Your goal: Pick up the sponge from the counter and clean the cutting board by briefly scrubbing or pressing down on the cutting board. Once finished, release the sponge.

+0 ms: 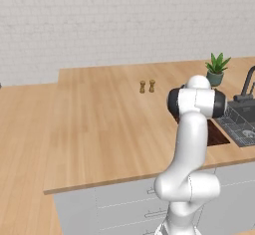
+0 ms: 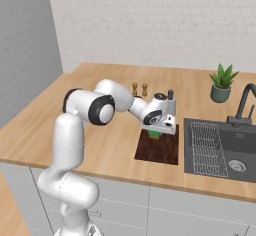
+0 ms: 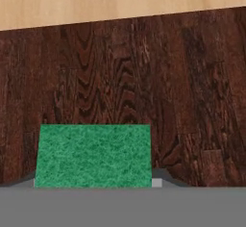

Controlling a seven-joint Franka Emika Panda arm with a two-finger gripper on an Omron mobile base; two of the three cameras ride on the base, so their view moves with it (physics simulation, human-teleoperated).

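The end effector (image 2: pixel 156 131) points straight down over the far end of the cutting board (image 2: pixel 165 152), pinching the sponge (image 3: pixel 92 156) between its fingers, so the green pad hangs directly beneath it, flat to the board's dark wood grain. That posture suits pressing or scrubbing: I judge the cleaning step is in hand, though whether the sponge actually touches the board cannot be told. The fingers are drawn in to sponge width. The board lies on the counter (image 2: pixel 100 150), with the sink (image 2: pixel 220 150) off to one side of the end effector.
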